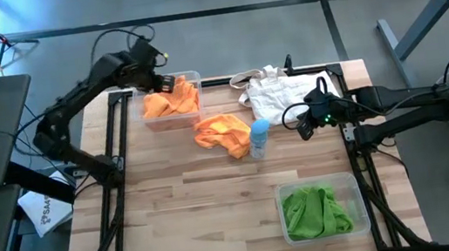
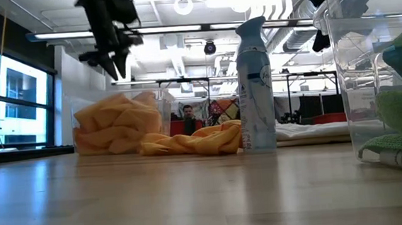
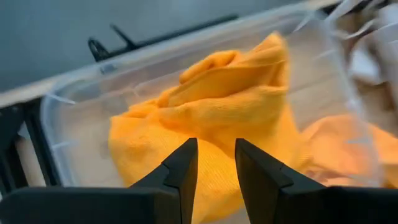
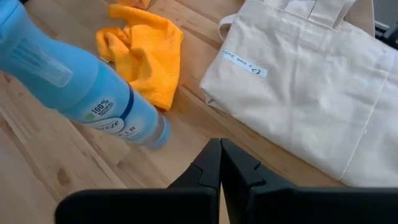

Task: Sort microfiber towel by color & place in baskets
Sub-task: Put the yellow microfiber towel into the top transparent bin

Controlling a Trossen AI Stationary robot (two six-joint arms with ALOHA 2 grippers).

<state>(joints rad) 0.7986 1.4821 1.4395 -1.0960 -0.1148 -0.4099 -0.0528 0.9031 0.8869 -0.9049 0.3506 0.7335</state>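
My left gripper (image 1: 168, 84) hangs, narrowly open, over the far-left clear basket (image 1: 143, 124). Its fingers point down at the orange towels (image 3: 230, 99) piled inside, and in the low view the left gripper (image 2: 118, 67) is above the pile (image 2: 113, 122). One loose orange towel (image 1: 224, 134) lies crumpled on the table beside that basket. The near-right basket (image 1: 280, 192) holds green towels (image 1: 314, 210). My right gripper (image 1: 304, 130) is shut on nothing. It hovers by the table's right edge, and its fingertips (image 4: 220, 149) point toward the bottle and the loose towel (image 4: 146, 50).
A light-blue spray bottle (image 1: 259, 136) stands upright just right of the loose orange towel. A white cloth tote bag (image 1: 286, 90) lies flat at the far right, under my right arm. The middle and near-left of the wooden table are bare. A person sits in the room beyond.
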